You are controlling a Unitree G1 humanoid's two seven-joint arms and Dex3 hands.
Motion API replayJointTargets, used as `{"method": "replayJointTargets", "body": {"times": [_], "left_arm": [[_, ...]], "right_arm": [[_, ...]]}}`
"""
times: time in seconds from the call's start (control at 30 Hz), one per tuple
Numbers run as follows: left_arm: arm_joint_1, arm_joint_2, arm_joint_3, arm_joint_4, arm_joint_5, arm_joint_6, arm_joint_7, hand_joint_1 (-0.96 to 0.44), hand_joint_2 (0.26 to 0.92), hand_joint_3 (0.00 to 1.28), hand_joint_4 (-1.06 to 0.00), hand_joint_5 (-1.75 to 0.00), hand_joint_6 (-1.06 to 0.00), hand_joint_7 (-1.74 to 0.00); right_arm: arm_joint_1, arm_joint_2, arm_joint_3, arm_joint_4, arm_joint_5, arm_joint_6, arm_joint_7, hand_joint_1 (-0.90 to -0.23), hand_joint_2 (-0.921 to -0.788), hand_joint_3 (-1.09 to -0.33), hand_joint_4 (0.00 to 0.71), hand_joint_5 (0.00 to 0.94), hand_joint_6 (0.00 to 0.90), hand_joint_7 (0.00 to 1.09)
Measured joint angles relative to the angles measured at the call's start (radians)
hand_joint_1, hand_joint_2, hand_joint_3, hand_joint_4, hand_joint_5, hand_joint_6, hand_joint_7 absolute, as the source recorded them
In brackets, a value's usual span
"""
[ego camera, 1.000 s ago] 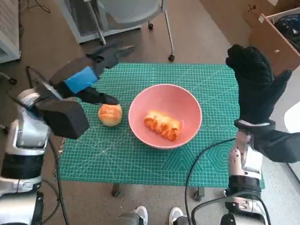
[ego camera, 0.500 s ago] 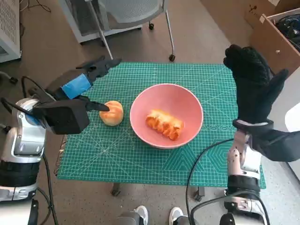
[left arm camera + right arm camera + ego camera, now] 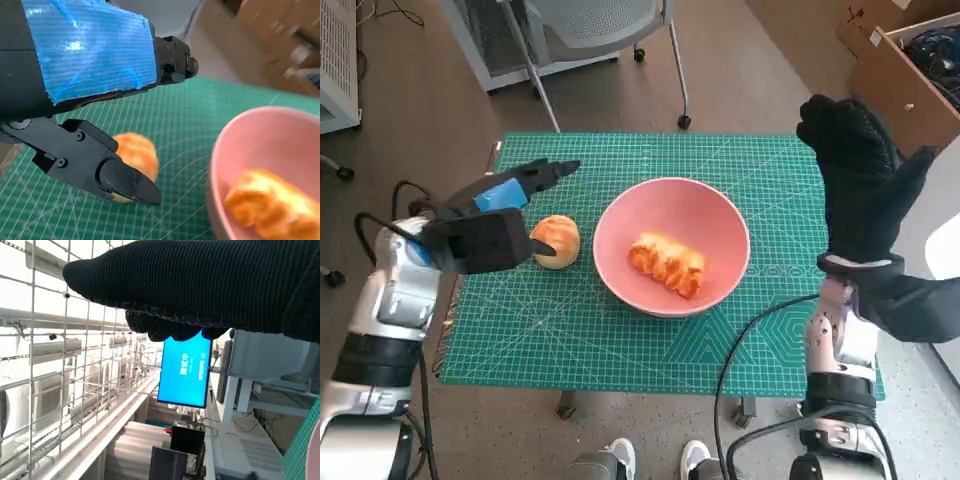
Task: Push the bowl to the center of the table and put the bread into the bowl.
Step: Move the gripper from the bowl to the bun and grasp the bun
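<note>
From the head view, your pink bowl (image 3: 672, 246) sits mid-mat (image 3: 620, 340) holding 1 ridged orange bread (image 3: 666, 264); a round bun (image 3: 556, 241) lies just beside it toward the left edge. Your left hand (image 3: 510, 189) hovers by the bun, fingers spread, holding nothing. Your right hand (image 3: 860, 180) stands raised, fingers apart, over the right edge.

Left wrist view: black fingers (image 3: 120, 177) gape above the bun (image 3: 136, 155).

Right wrist view: the knitted glove (image 3: 200, 285) is empty.

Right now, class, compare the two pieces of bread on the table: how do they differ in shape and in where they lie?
The round bun is a smooth ball; the long bread is stretched and ridged. The round bun lies on the green mat, outside the pink bowl and beside the left hand; the long bread lies inside the bowl. Both are golden orange, and no hand holds either.
</note>
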Motion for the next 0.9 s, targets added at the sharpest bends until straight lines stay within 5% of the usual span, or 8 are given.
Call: {"method": "replayJointTargets", "body": {"times": [0.6,0.9], "left_arm": [[-0.173,-0.12,-0.177,0.439,0.17,-0.033,0.12,-0.13,0.78,0.0,-0.03,-0.01,-0.18,-0.03],[-0.216,-0.174,-0.231,0.606,0.221,-0.099,0.235,-0.07,0.815,0.01,-0.27,-0.04,-0.31,-0.03]], "right_arm": [[0.013,-0.01,-0.001,-0.042,0.0,0.022,-0.001,-0.618,-0.921,-0.742,0.24,0.001,0.056,0.5],[0.019,-0.01,-0.001,-0.057,-0.004,0.031,-0.002,-0.614,-0.921,-0.741,0.236,0.0,0.053,0.5]]}}
